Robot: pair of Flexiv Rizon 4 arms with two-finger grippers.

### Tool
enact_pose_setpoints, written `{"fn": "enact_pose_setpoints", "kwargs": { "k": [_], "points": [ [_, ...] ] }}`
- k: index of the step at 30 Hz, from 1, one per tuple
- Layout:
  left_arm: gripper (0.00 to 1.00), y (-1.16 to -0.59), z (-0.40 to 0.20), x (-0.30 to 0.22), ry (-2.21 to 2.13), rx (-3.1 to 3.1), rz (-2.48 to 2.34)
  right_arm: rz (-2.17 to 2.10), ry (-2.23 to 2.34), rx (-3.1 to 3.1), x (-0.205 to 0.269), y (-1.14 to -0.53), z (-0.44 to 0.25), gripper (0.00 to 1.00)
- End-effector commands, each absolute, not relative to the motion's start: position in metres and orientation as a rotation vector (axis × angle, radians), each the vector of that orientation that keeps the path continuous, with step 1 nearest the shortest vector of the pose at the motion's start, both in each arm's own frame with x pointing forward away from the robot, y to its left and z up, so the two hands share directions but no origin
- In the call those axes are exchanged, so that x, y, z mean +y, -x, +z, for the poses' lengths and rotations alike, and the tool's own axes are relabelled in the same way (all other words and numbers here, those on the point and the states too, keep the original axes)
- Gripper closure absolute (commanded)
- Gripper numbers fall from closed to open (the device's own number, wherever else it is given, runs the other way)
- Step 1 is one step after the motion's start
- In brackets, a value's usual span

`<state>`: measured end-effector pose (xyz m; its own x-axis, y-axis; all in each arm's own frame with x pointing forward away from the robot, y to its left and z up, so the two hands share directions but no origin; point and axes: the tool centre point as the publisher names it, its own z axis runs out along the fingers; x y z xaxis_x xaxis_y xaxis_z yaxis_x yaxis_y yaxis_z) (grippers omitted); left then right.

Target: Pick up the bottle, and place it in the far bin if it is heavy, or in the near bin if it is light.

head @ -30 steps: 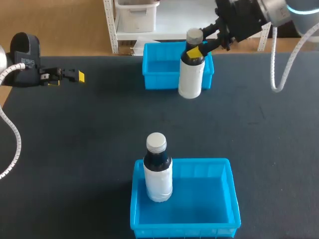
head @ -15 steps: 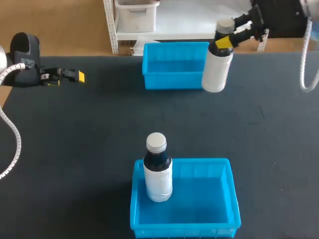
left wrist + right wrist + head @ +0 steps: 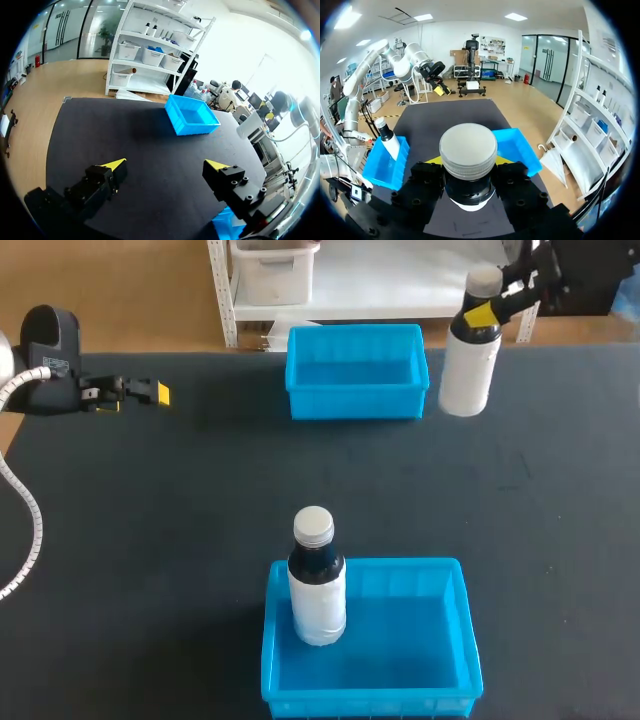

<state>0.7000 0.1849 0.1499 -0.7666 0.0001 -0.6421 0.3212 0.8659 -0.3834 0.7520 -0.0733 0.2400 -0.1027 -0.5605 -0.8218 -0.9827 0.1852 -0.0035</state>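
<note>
A white bottle with a dark neck and grey cap hangs upright above the table, just right of the far blue bin. My right gripper is shut on its neck; in the right wrist view the cap fills the space between the yellow-tipped fingers of that gripper. A second bottle of the same kind stands in the left part of the near blue bin. My left gripper stays open and empty at the far left edge, also seen as the left gripper.
The far bin holds nothing visible. Bare dark tabletop lies between the two bins. In the right wrist view the near bin with its bottle lies beyond the gripper.
My right arm has carried the bottle to the right, from over the far bin's right part to beyond the bin's right side. The left arm and the near bin's bottle have not moved.
</note>
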Motion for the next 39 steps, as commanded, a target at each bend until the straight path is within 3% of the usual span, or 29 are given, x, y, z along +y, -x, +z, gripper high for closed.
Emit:
{"fn": "enact_pose_setpoints", "kwargs": {
  "k": [1,16,39],
  "points": [
    [0.0,-0.7,0.15,0.185,-0.231,2.374,-0.636,0.77,1.465,1.769,-0.076,-0.762,0.245,1.0],
    [0.0,-0.7,0.15,0.185,-0.231,2.374,-0.636,0.77,1.474,1.772,-0.056,-0.82,0.252,1.0],
    [0.0,-0.7,0.15,0.185,-0.231,2.374,-0.636,0.848,1.566,1.693,0.039,-0.883,0.233,1.0]
  ]
}}
